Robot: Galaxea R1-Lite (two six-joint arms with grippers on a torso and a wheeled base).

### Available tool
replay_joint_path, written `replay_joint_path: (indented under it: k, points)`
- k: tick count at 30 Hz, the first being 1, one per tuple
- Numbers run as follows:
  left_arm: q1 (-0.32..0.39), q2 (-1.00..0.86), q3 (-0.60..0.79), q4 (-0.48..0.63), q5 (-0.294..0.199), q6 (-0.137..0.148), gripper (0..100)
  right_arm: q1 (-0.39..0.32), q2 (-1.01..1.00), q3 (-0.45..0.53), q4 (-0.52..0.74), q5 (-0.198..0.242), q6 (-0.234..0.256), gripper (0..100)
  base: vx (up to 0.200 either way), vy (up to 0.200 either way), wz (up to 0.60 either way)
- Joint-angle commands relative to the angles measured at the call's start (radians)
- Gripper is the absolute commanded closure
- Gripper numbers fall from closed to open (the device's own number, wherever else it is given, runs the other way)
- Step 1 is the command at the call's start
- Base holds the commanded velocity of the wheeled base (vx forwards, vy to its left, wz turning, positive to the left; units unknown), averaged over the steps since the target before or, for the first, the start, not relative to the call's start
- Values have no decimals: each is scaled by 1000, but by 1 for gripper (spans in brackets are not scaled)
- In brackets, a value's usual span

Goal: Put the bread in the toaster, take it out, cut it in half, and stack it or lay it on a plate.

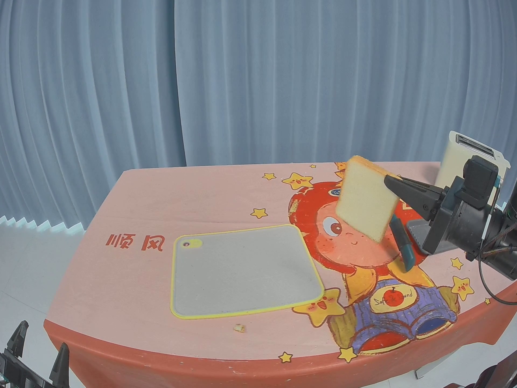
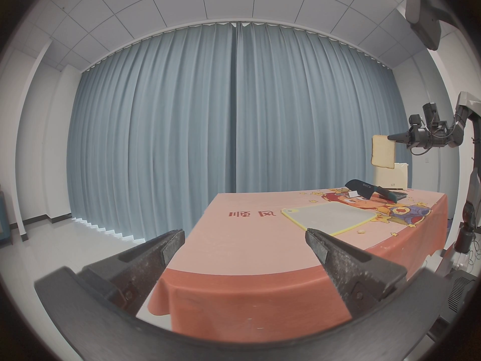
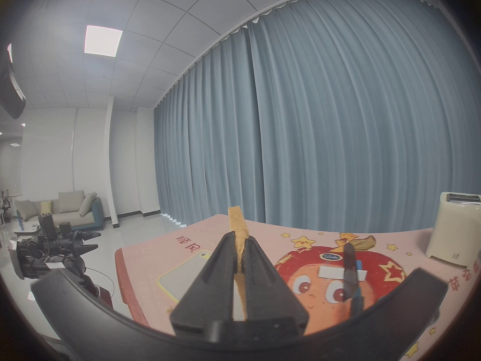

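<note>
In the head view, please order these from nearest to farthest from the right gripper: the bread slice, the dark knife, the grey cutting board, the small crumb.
1. Pale square bread slice: clamped in the right gripper.
2. Dark knife: just below it, on the table.
3. Grey, yellow-edged cutting board: toward the robot's left.
4. Small crumb: near the front edge.

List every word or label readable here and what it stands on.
"顺风": red characters on the tablecloth.
Apple badge on the tablecloth: lettering too blurred to read.
White label on the knife: too small to read.
Mark on the toaster: too small to read.
</note>
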Motion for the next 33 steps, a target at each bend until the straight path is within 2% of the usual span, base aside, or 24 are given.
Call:
replay_joint_path:
  k: [1,8,14,20,25,29,32,33]
  points:
    - [1,-5,18,0,0,0,0,17,8,1,3,0,2,100,0,0,0]
    - [1,-5,18,0,0,0,0,29,36,1,-5,0,7,100,0,0,0]
    - [1,-5,18,-2,1,0,0,52,63,-2,-7,-1,34,100,0,0,0]
    - [1,-5,18,0,0,0,0,98,109,-21,-8,-72,114,100,0,0,0]
    - [1,-5,18,0,0,2,0,114,155,-22,-8,-80,145,100,0,0,0]
    - [1,-5,18,0,0,2,0,125,189,-27,-11,-81,146,100,0,0,0]
    - [1,-5,18,0,0,2,0,128,226,-25,-53,-86,155,100,0,0,0]
    - [1,-5,18,-2,0,2,0,137,250,-24,-89,-95,177,100,0,0,0]
